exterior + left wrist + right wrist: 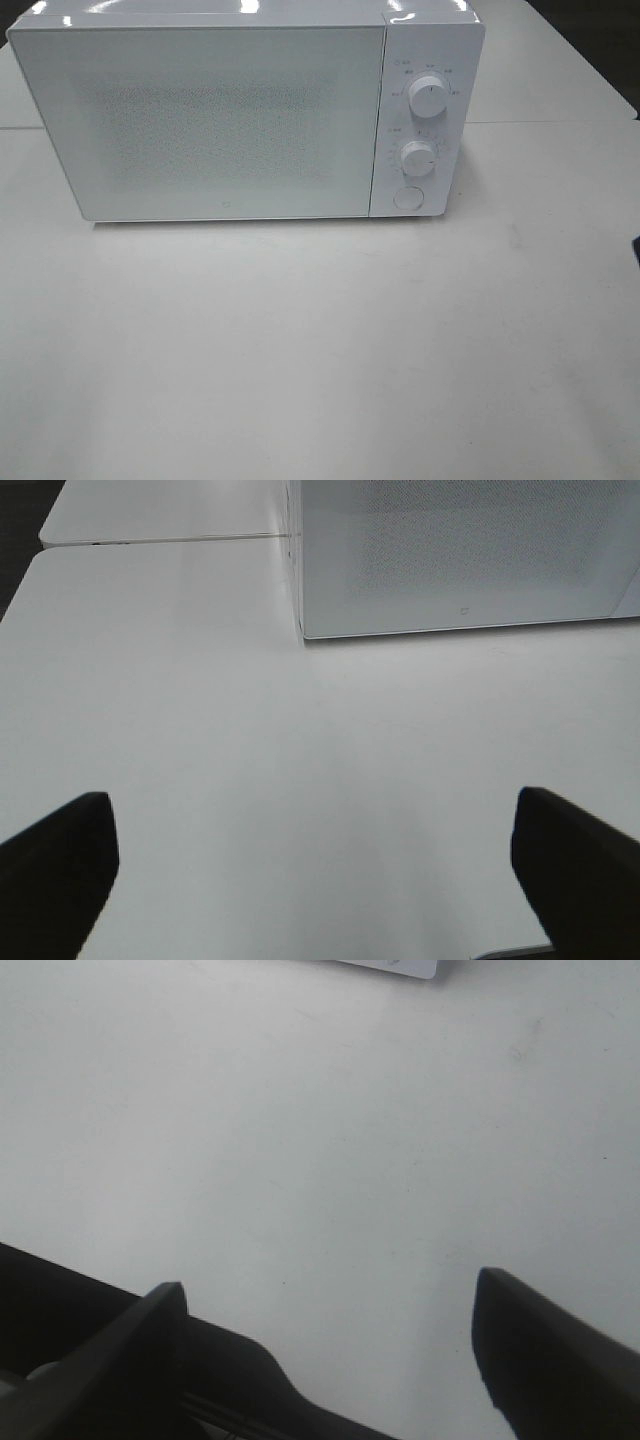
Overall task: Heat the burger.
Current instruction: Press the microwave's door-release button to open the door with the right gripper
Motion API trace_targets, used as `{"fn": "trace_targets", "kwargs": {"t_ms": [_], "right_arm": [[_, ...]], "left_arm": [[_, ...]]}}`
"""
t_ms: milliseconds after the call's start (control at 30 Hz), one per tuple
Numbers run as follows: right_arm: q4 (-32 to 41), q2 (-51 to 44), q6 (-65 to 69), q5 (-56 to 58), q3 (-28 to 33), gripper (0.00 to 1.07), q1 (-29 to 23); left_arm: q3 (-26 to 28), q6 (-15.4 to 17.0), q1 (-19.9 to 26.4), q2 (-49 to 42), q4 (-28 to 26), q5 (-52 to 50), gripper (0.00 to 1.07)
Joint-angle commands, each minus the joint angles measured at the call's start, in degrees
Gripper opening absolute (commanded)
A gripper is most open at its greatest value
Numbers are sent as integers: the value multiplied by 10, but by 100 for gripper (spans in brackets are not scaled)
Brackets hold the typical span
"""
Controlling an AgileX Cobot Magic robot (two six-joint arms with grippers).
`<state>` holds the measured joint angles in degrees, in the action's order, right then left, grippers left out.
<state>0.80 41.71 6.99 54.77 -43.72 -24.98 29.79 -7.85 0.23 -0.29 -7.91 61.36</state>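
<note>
**Exterior high view.** The microwave [200, 120] is standing at the far side of the bench [320, 360]. Its frosted door [210, 150] is closed, so nothing inside is showing. The burger is not appearing anywhere in view, and whether it is lying behind the door cannot be told. An upper dial [428, 97], a lower dial [418, 157] and a round button [408, 197] are occupying the right-hand panel. Only the dark tip of an arm is reaching into this view, at the right edge.

**Left wrist view.** The left gripper [312, 820] is standing with its jaws wide apart and carrying nothing. It is facing the microwave's near-left corner [300, 630] across bare bench.

**Right wrist view.** The right gripper [330, 1290] is also standing with its jaws apart and empty. Only a white corner [400, 968], probably the microwave's, is showing beyond it.

**Judgement.** The coming move is likely turning on the right-hand panel. The right arm is probably the nearer one, and nothing is standing in the way.
</note>
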Motion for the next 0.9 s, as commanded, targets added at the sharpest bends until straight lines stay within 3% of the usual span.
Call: {"fn": "trace_targets", "kwargs": {"t_ms": [33, 300, 433, 900], "right_arm": [[-1, -73, -17, 15, -1, 71, 3], [-2, -177, -24, 21, 24, 73, 19], [-8, -250, -33, 25, 44, 80, 78], [-23, -392, -36, 31, 101, 77, 173]], "left_arm": [[-1, 3, 2, -9, 0, 1, 100], [-1, 3, 2, -9, 0, 1, 100], [-1, 3, 2, -9, 0, 1, 100], [-1, 3, 2, -9, 0, 1, 100]]}}
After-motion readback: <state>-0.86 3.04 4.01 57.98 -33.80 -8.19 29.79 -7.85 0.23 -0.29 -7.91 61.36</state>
